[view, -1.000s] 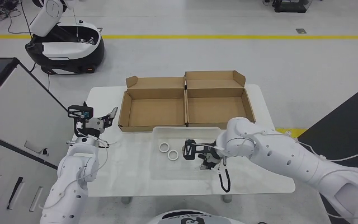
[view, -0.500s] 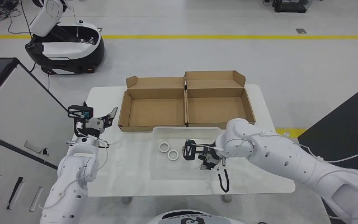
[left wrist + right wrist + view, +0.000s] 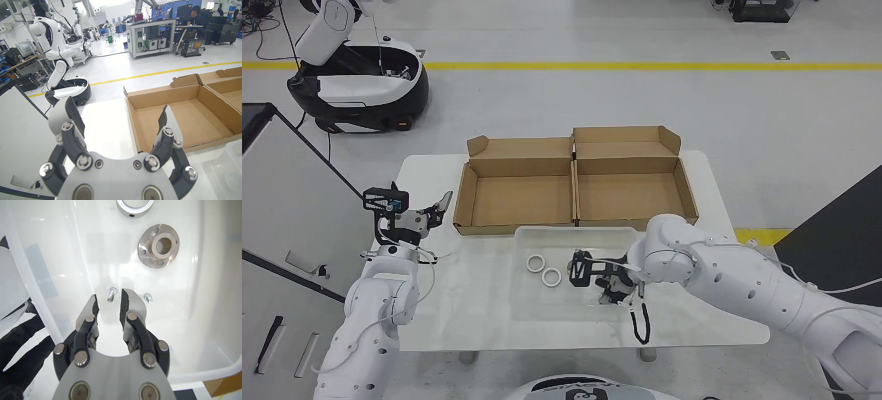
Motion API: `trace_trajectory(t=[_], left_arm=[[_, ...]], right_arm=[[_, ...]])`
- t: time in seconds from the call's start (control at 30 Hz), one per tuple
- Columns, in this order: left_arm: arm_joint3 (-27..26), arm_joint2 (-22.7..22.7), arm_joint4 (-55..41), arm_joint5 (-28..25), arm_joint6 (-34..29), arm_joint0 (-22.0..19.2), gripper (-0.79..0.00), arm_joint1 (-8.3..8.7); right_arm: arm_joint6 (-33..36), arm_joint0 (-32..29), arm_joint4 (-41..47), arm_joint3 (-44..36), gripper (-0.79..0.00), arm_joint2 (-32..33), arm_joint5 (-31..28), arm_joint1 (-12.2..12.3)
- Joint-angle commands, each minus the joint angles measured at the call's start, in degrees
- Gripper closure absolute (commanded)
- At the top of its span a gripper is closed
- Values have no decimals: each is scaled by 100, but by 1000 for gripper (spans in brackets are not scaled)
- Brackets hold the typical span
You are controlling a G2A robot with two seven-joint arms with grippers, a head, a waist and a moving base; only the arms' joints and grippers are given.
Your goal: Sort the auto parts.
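My right gripper [image 3: 109, 295] is down inside the white bin [image 3: 189, 313], open, with a small silver bolt [image 3: 111, 294] lying on the floor between its fingertips. A second, shorter bolt [image 3: 148, 298] rests just beside one finger. Farther along the bin floor lie a round metal flange [image 3: 158, 248] and a metal collar [image 3: 135, 205]. From above, the right gripper [image 3: 578, 270] sits mid-bin [image 3: 542, 234], next to two pale rings [image 3: 536, 264] [image 3: 552, 276]. My left gripper [image 3: 117, 103] hangs open and empty over the table's left side [image 3: 432, 212].
Two open cardboard boxes [image 3: 514, 195] [image 3: 632, 190] stand side by side behind the bin, both bare inside; the nearer one [image 3: 189, 113] lies ahead of the left gripper. A white panel [image 3: 282, 200] leans off the table's left edge.
The right arm has sunk slightly over the bin, the gripper staying low around the bolt. The left arm has not moved.
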Motion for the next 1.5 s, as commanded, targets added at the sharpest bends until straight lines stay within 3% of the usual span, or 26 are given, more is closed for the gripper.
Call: trace_trajectory(t=[0.0,0.43,0.87,0.97,1.2,1.33,1.47], left_arm=[[0,0,0,0,0,0,-785,0],[0,0,0,0,0,0,-785,0],[0,0,0,0,0,0,-785,0],[0,0,0,0,0,0,-785,0],[0,0,0,0,0,0,-785,0],[0,0,0,0,0,0,-785,0],[0,0,0,0,0,0,-785,0]], right_arm=[[-6,-10,-18,9,-283,4,-5,-13],[-15,-97,-111,105,-200,41,-48,-81],[-45,-139,-138,198,-191,72,-49,-177],[-21,-141,-141,236,-145,66,-65,-202],[44,-152,-185,281,-126,91,-81,-234],[101,-163,-217,279,0,115,-86,-240],[100,-187,-280,266,0,145,-98,-241]])
